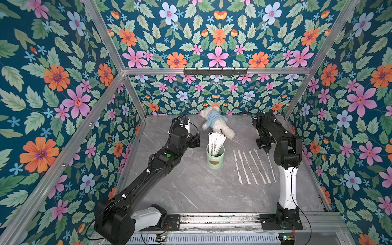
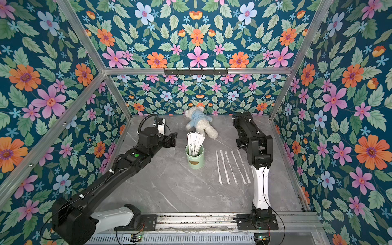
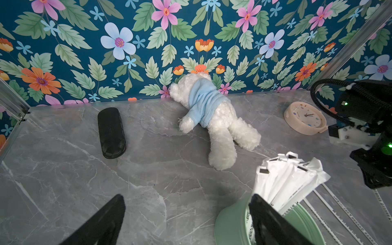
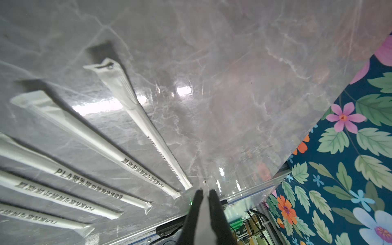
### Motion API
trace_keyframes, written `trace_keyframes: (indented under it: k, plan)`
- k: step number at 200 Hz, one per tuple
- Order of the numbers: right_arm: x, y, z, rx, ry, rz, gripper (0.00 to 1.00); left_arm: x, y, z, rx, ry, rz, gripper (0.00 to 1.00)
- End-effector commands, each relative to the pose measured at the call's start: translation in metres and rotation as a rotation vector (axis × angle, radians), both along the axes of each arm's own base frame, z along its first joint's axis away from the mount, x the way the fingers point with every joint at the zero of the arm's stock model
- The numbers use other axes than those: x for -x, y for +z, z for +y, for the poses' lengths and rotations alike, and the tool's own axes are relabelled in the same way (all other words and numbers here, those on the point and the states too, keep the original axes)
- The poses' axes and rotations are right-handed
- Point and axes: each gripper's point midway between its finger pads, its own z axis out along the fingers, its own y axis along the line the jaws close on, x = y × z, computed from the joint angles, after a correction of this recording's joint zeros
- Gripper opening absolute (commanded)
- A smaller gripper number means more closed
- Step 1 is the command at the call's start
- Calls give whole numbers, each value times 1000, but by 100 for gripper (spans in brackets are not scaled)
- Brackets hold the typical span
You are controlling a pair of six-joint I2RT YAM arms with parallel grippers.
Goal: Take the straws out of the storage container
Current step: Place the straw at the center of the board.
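Thin white paper-wrapped straws: bunch standing in mint-green cylindrical cup, row at its 3 o'clock.
My R gripper pinches one's end there; L gripper gapes empty. Light, floppy, slick: grab near tops.

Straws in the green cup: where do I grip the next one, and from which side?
Pinch one wrapper's top end, coming from above. The straws stand fanned and leaning, tops well clear of the cup rim; lower parts sit inside.
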Motion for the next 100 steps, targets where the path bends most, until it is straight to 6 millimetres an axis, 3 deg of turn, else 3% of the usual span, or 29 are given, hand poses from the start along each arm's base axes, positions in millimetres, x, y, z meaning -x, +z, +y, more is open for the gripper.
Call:
trace_keyframes:
  k: [1,61,100]
  plan:
    - [-2,-2,1,-14,-9,18,11,-2,1,0,-5,1,-10,94]
    - [-13,-18,-2,-13,-11,45,19,-4,-6,-1,-18,3,4,94]
    - [-15,-18,-2,-15,-14,35,22,-5,-8,-2,-22,3,9,93]
